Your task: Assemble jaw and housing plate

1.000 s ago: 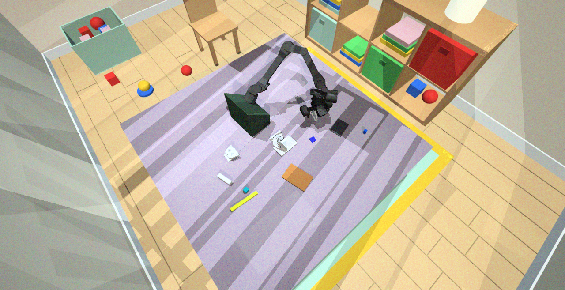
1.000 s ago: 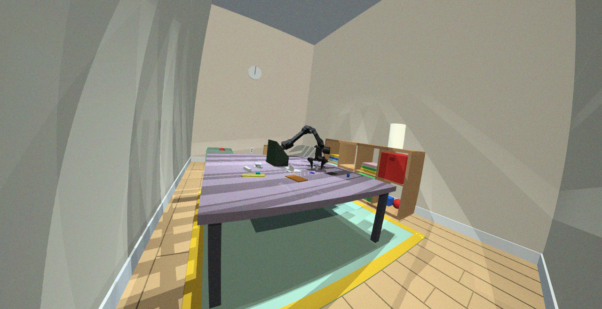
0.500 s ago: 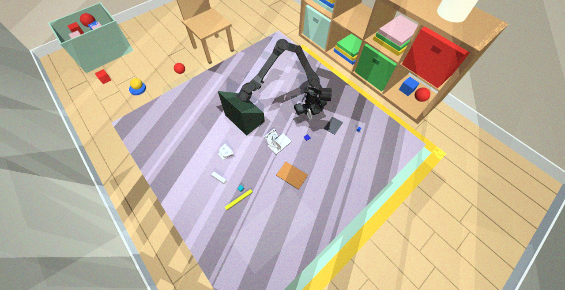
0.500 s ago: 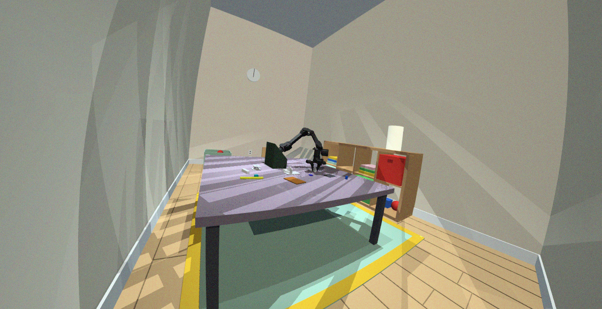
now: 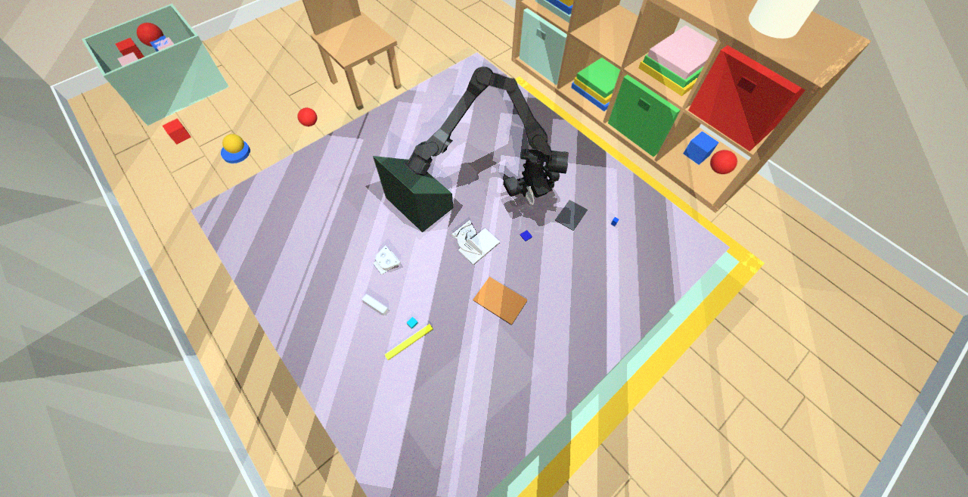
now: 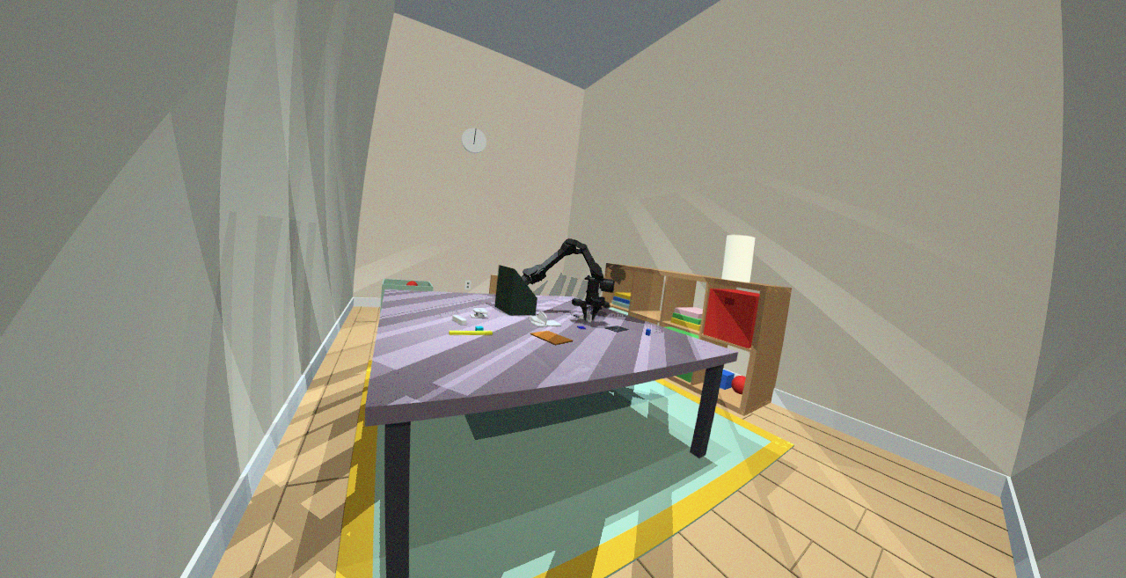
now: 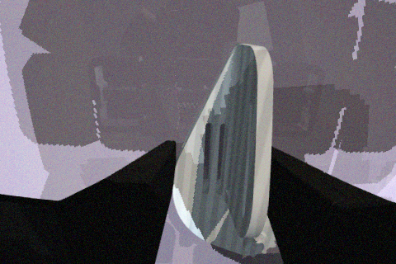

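My gripper (image 5: 529, 192) (image 6: 588, 317) (image 7: 215, 151) points down and is shut on the loose jaw, a pale rounded wedge with a flat side and two dark slots. The loose jaw (image 7: 261, 111) (image 5: 530, 197) stands on edge between the fingers, low over the table. Its toothed end shows only partly at the bottom of the wrist view. The white base (image 5: 487, 241) (image 6: 553, 323) lies left of the gripper in the top view, with white parts on it; the pins and teeth are too small to tell. The white housing plate (image 5: 387, 259) (image 6: 479, 313) lies apart, farther left.
A dark flat tile (image 5: 572, 215) and a blue chip (image 5: 525, 235) lie near the gripper. An orange board (image 5: 500, 300), white bar (image 5: 374, 303), cyan cube (image 5: 412, 322), yellow stick (image 5: 408, 341) and small blue block (image 5: 614, 221) lie around. The dark arm base (image 5: 416, 192) stands behind the white base.
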`<state>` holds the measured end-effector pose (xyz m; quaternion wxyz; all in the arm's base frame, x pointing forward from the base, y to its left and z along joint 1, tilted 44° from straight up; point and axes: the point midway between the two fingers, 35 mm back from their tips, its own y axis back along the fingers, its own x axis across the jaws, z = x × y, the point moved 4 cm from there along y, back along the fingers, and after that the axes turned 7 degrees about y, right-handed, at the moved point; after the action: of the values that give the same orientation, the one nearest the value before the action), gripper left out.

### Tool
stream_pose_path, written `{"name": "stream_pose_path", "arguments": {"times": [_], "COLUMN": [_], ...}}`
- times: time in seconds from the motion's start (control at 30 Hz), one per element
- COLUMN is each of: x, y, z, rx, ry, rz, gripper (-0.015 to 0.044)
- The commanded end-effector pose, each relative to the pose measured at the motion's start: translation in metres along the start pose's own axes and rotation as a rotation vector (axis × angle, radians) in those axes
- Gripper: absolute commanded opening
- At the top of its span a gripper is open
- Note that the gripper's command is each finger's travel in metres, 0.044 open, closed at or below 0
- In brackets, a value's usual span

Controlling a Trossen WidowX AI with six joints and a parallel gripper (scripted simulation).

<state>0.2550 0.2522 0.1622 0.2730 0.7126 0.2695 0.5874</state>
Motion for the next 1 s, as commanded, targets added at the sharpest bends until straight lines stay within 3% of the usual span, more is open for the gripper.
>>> {"name": "stream_pose_path", "arguments": {"times": [0.0, 0.73, 0.97], "x": [0.001, 0.0, 0.0], "y": [0.005, 0.075, 0.077], "z": [0.001, 0.001, 0.001], "rx": [0.0, -0.004, -0.005], "ry": [0.002, -0.001, -0.001], "rz": [0.002, -0.003, -0.003], "gripper": [0.0134, 0.0134, 0.0134]}}
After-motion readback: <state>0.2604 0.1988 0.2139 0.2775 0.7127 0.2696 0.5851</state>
